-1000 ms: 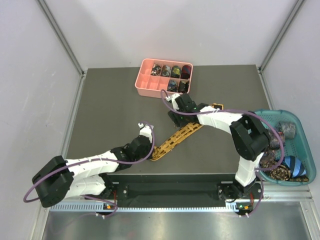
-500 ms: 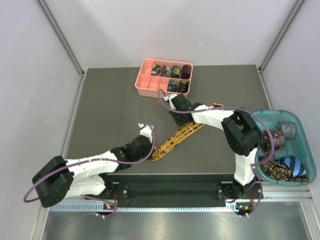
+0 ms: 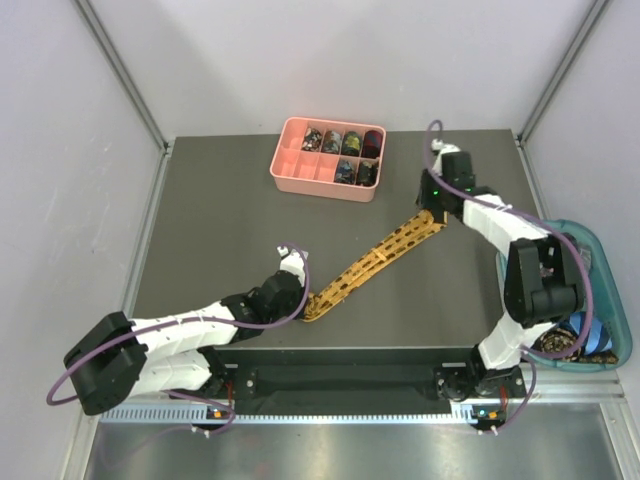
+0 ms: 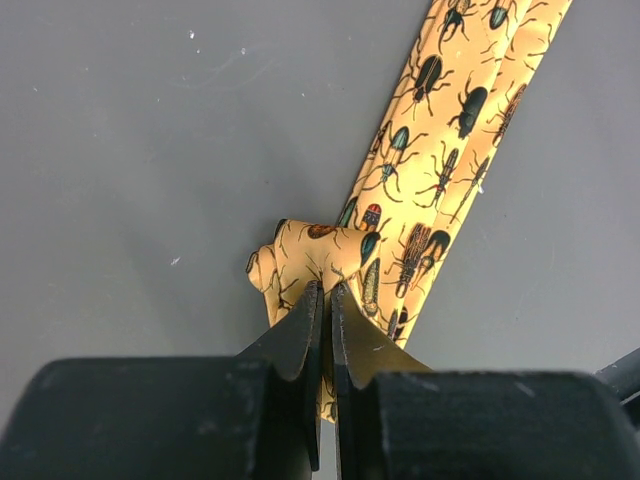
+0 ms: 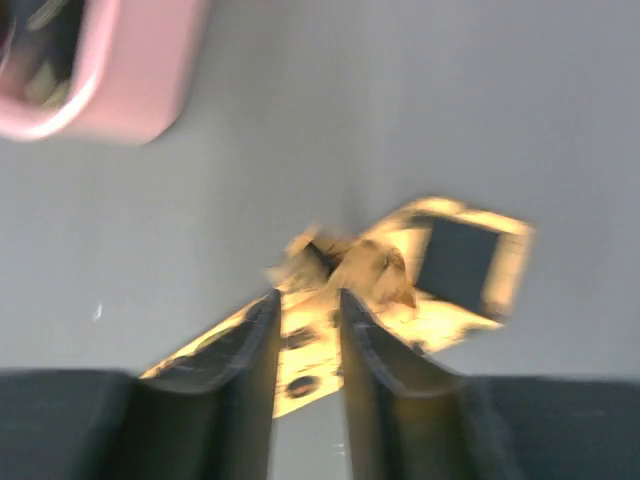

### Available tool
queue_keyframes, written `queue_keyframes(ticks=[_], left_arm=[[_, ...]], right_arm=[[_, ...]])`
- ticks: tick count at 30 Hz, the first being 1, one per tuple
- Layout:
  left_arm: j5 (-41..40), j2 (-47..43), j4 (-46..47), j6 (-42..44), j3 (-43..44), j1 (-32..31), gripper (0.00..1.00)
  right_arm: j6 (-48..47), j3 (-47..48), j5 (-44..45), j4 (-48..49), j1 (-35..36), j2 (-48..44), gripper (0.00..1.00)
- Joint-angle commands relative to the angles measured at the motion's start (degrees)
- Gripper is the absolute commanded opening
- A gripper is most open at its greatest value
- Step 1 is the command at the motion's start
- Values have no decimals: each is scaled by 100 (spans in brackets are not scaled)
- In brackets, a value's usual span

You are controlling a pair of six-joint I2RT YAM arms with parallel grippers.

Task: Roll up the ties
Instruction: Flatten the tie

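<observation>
Dark grey desk (image 3: 220, 230) between white walls, and a yellow tie (image 3: 380, 262) printed with beetles lies stretched on the diagonal across the middle, near end towards the left arm, far end up by the right one. Left hand (image 3: 303, 300) is down on the near end, jaws clamped tight on it, the fabric bunched into a small fold right at the tips. Right hand (image 3: 432, 212) sits over the far end, fingers (image 5: 255, 340) a narrow gap apart with yellow showing in the gap. That wrist view is smeared, so whether it truly grips I cannot tell. Just past those fingers the tie's tip is turned over, a dark label showing. At the back, a pink tray (image 3: 290, 180) holds rolled coils (image 3: 345, 143) in its right-hand compartments. Off the desk's right edge, a teal basket (image 3: 600, 238) carries loose ties (image 3: 585, 330), partly hidden by the right arm.
</observation>
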Motion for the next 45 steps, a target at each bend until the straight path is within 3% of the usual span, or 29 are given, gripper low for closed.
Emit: queue_keyframes(ticks=[1, 5, 8, 16, 18, 19, 20, 25, 31, 43, 45], left_arm=[[71, -134, 246, 41, -66, -33, 0], [79, -221, 237, 23, -92, -42, 0], [62, -274, 237, 23, -118, -51, 0], [44, -459, 263, -29, -162, -86, 0], [44, -529, 263, -56, -180, -95, 0], [44, -581, 263, -65, -197, -104, 0], [36, -608, 263, -56, -206, -104, 0], [-34, -801, 184, -56, -259, -112, 0], [-131, -968, 114, -74, -286, -121, 0], [-219, -1144, 61, -109, -330, -130, 0], [-219, -1144, 52, -109, -330, -130, 0]], right_arm=[[492, 216, -269, 129, -551, -111, 32], [898, 164, -57, 102, -993, -198, 74], [907, -38, -22, 146, -959, -470, 84], [1706, -776, 539, -284, -379, -787, 83], [2100, -812, 925, -433, -125, -656, 74], [2242, -795, 1075, -573, -71, -586, 61], [2356, -777, 1198, -618, -36, -515, 56], [2708, -856, 1392, -531, 9, -286, 43], [3024, -619, 1533, -749, 17, 65, 45], [3236, -13, 2052, -952, 140, 803, 38], [3289, 49, 2166, -970, 158, 900, 33]])
